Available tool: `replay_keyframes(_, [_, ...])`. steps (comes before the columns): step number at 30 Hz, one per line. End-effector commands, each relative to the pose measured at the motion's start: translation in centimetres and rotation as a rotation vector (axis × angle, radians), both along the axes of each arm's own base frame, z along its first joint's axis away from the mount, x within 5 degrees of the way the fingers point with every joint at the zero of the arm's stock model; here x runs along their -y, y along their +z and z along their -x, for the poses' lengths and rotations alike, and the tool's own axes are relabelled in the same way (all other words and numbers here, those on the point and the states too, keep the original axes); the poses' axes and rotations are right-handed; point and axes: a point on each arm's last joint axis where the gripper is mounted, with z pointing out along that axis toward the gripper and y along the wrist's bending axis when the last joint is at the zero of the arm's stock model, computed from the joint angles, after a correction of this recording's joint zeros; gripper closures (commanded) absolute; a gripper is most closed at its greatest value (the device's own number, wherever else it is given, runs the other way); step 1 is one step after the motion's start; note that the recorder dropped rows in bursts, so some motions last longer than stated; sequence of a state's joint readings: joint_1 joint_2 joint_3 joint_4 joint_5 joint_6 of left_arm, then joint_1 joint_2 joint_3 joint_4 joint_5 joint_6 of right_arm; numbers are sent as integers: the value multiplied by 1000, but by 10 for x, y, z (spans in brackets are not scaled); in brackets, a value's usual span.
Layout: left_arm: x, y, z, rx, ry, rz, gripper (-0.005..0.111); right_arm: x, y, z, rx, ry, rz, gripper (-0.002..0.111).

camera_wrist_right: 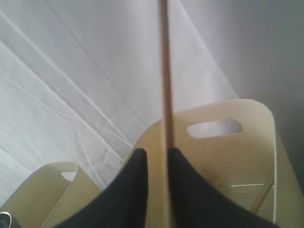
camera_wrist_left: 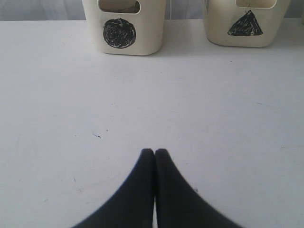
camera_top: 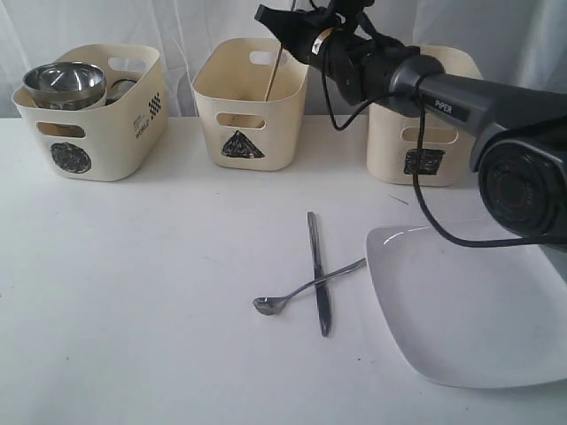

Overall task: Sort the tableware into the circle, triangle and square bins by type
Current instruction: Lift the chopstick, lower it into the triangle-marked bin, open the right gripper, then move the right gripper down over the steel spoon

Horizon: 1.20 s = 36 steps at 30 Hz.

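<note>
My right gripper [camera_top: 270,18] [camera_wrist_right: 158,154] hovers above the triangle bin [camera_top: 248,115] [camera_wrist_right: 228,161]. A wooden chopstick [camera_top: 275,71] [camera_wrist_right: 164,71] stands between its fingers, lower end down in the bin. The jaws are parted wider than the stick, so the gripper is open. The shiny steel bowl [camera_top: 64,81] sits in the circle bin [camera_top: 89,133] [camera_wrist_left: 142,28], with a steel cup [camera_top: 120,88] behind it. The metal knife [camera_top: 317,266] and metal spoon [camera_top: 306,288] lie crossed mid-table. The large white square plate [camera_top: 469,310] lies at the right. My left gripper [camera_wrist_left: 155,152] is shut and empty over bare table.
The square bin [camera_top: 416,142] stands behind the right arm, partly hidden by it. A black cable hangs from the arm down in front of that bin. A white curtain closes off the back. The left wrist view also shows the triangle bin [camera_wrist_left: 223,19].
</note>
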<state>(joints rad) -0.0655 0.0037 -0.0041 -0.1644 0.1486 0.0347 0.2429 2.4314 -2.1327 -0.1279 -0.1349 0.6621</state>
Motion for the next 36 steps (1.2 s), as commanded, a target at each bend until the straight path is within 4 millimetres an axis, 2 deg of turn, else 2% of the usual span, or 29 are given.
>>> replay_keyframes(1, [0, -1, 0, -3, -6, 6, 107, -2, 11, 4, -31, 5, 76, 78])
replay_keyframes(3, [0, -1, 0, -3, -6, 6, 107, 4, 18, 14, -141, -4, 225, 78])
replay_keyframes(6, [0, -1, 0, -3, -6, 6, 107, 12, 20, 41, -268, 31, 416, 78])
replay_keyframes(9, [0, -1, 0, -3, -6, 6, 107, 20, 25, 71, -346, 66, 515, 78])
replay_keyframes(12, [0, -1, 0, -3, -6, 6, 107, 26, 20, 108, -478, 92, 553, 78])
replay_keyframes(16, [0, -1, 0, -3, -6, 6, 107, 18, 10, 158, -637, 176, 641, 78])
replay_keyframes(18, [0, -1, 0, -3, -6, 6, 107, 8, 5, 183, -669, 276, 764, 78])
replay_keyframes(21, [0, -1, 0, -3, -6, 6, 107, -5, -3, 209, -673, 456, 982, 77])
replay_keyframes(24, [0, -1, 0, -3, -6, 6, 107, -17, -15, 224, -666, 631, 1170, 70])
replay_keyframes(28, [0, -1, 0, -3, -6, 6, 107, -31, -26, 231, -627, 753, 1294, 59])
replay_keyframes(31, [0, -1, 0, -3, -6, 6, 107, -37, -25, 231, -552, 790, 1344, 59])
replay_keyframes(36, [0, -1, 0, -3, -6, 6, 107, -36, -26, 234, -516, 895, 1463, 59])
